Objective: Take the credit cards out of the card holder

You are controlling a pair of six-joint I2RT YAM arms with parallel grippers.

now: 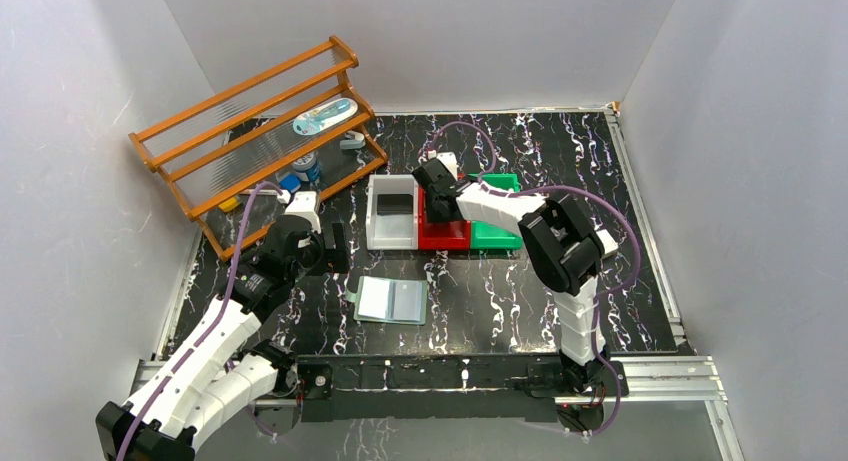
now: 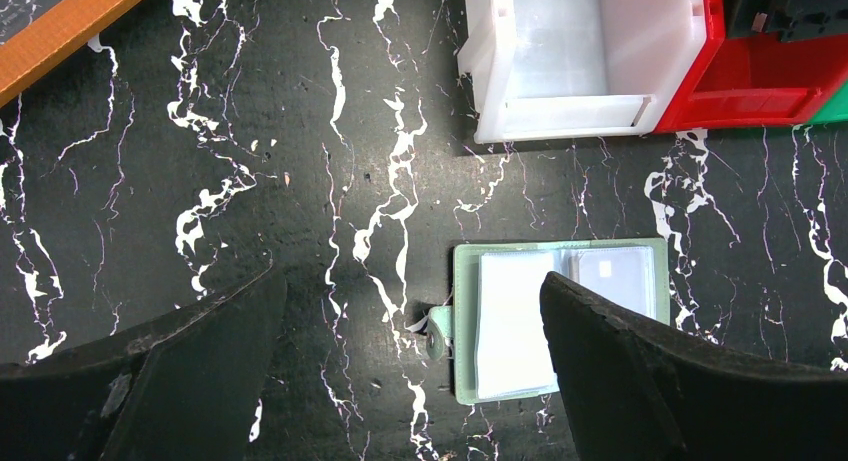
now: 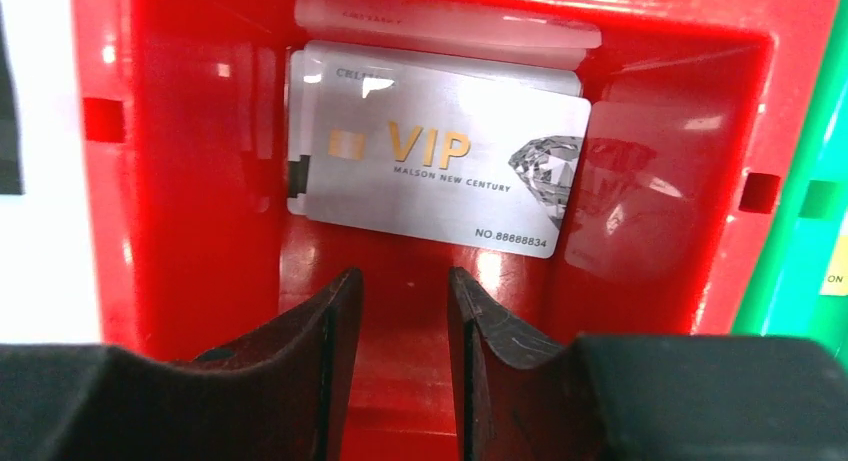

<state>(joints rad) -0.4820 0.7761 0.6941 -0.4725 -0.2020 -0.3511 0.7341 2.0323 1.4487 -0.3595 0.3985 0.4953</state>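
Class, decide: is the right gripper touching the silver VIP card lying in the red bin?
Apart. The right wrist view shows bare floor of the red bin between the near edge of the VIP card and the fingertips of the right gripper.

Grey-green card holder (image 1: 391, 301) lying open on table (image 1: 500, 301), clear pockets up; silver credit cards (image 3: 440, 181) stacked in red bin (image 3: 180, 181)

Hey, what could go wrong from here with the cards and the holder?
1. The holder lies open and loose on the table, and the left hand hovers wide open near it, with nothing pinning it. Tugging the card that seems to be in its right pocket may drag the whole holder.
2. The right hand sits low inside the red bin, empty, just short of the VIP card. Lifting out might clip the bin wall.
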